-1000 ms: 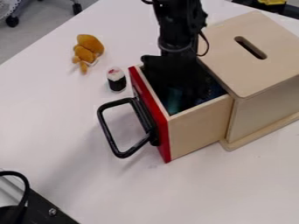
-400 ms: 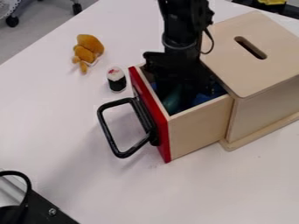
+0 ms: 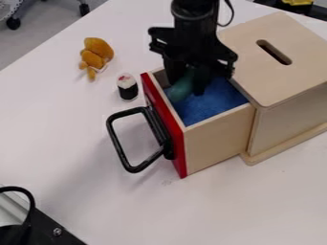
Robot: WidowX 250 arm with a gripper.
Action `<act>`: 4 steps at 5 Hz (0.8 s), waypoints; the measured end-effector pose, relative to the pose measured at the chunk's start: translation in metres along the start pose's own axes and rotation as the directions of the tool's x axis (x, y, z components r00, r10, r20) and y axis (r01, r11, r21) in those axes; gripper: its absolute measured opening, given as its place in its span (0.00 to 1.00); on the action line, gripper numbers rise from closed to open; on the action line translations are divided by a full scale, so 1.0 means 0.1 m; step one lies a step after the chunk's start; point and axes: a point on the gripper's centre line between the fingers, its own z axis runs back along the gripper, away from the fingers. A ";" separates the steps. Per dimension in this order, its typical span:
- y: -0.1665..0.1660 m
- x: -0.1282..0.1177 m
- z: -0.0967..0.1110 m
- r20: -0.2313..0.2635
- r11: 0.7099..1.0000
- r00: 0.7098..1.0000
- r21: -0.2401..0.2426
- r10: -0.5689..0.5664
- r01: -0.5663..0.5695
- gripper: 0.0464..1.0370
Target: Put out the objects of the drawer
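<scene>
My gripper (image 3: 186, 87) has its fingers parted just by the green object (image 3: 181, 91) clamped between them, toward eleven o'clock in the open drawer (image 3: 215, 143); the toy sushi roll (image 3: 127, 88) stands outside at ten o'clock.

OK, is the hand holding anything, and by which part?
Yes, it looks like the hand has the green object by its upper end.
</scene>
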 end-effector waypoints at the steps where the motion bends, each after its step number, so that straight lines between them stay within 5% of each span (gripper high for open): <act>1: 0.07 0.00 0.16 0.000 0.999 0.999 0.010 0.036 -0.036 0.42; 3: 0.53 0.26 0.39 0.032 0.971 0.970 0.025 0.239 -0.240 0.42; 4: 0.83 0.52 0.30 0.021 0.945 0.946 0.049 0.323 -0.323 0.42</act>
